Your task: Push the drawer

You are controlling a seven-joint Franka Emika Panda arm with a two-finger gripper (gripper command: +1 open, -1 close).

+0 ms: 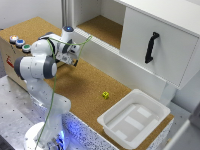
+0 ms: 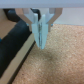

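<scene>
The tool (image 2: 42,36) has its fingers pressed together with nothing between them, tips pointing down at the cork surface (image 1: 85,82). In the wrist view, the drawer (image 2: 15,42) lies just beside the tool (dark front strip facing it, contact not discernible). Beyond the tool, on the brown box, sit three coloured buttons (image 1: 19,43). Farther from the tool stands the white cabinet door (image 1: 157,47).

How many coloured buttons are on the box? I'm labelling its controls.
3, in a row on the box's top at the exterior view's left: the orange button, the blue button, the green button. None seems hidden.
</scene>
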